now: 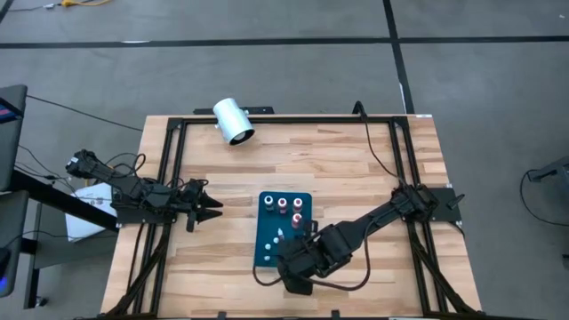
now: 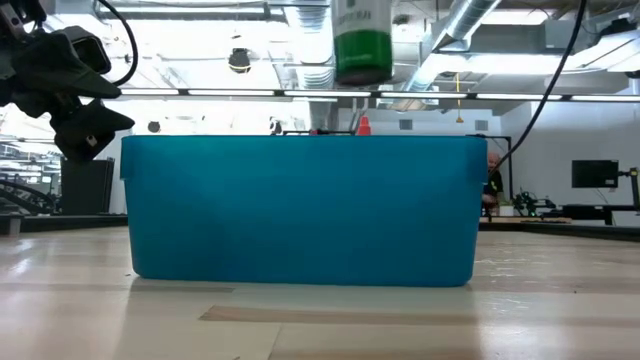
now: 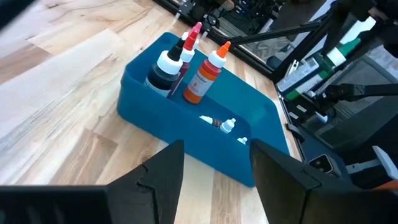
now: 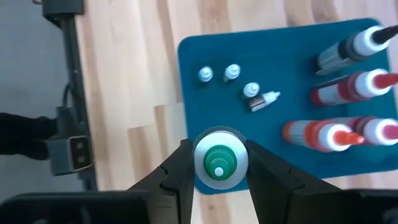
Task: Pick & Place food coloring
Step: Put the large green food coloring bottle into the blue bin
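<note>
Now your right gripper [image 4: 217, 163] clasps the green-capped bottle [image 4: 217, 160] between its jaws, upright, tip toward the wrist camera; your left gripper [image 1: 206, 206] waits released at nine o'clock.

Robotics lab: exposed ceiling ducts [image 2: 470, 30], monitor [image 2: 593, 174], concrete floor [image 1: 293, 62], framed wooden table [image 1: 231, 196].

I see a table [image 1: 222, 178] of pale wood planks, smooth with a faint sheen, framed in matt black metal rails [image 1: 169, 178]. On it I see a blue bin [image 3: 186, 134] that looks like smooth, slightly glossy plastic. The food coloring bottles [image 3: 202, 78] in it look like glossy plastic with smooth caps. My right gripper [image 4: 217, 177] has matt black fingers around a green-tipped bottle [image 4: 217, 163] of shiny plastic. A white cylinder [image 1: 234, 121] looks smooth and matt.
</note>
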